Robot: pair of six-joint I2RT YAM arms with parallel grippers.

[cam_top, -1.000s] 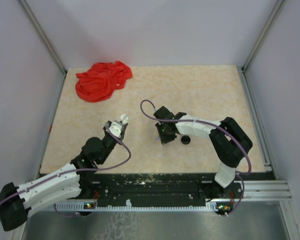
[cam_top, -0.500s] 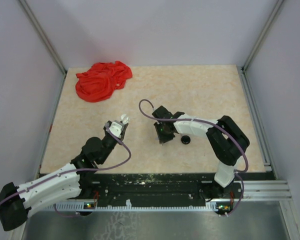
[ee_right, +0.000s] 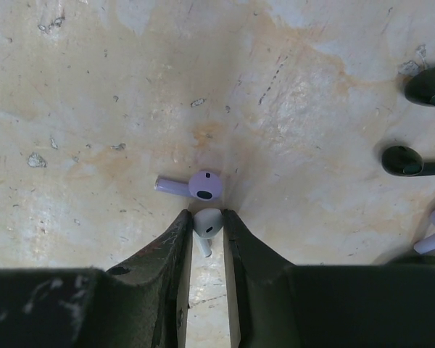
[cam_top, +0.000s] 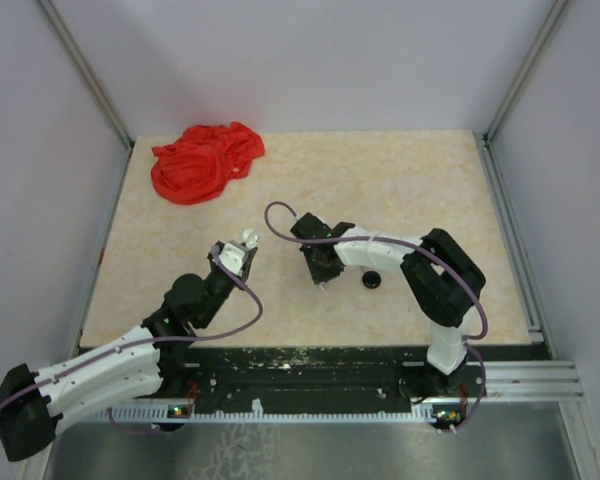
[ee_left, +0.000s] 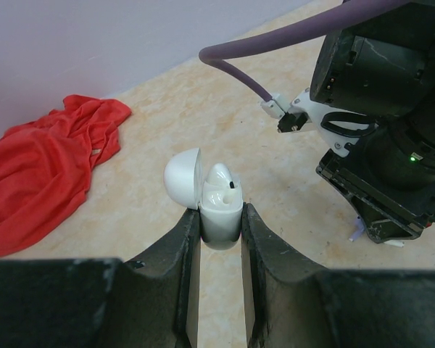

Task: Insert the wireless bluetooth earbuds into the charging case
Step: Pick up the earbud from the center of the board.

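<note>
A: Case?
B: White charging case (ee_left: 222, 219) is sitting upright between left gripper (ee_left: 220, 226) fingers, lid hanging open, seated bud (ee_left: 221, 181) showing inside.
A: Loose ones?
B: White earbud (ee_right: 207, 223) is sitting pinched in right gripper (ee_right: 206, 215); lavender earbud (ee_right: 203, 185) is lying just past its tips; black earbuds (ee_right: 413, 161) are lying well off to its right.

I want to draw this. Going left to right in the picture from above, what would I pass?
Red cloth → white case in the left gripper → right gripper pinching a white earbud → small black thing, too small to name.
</note>
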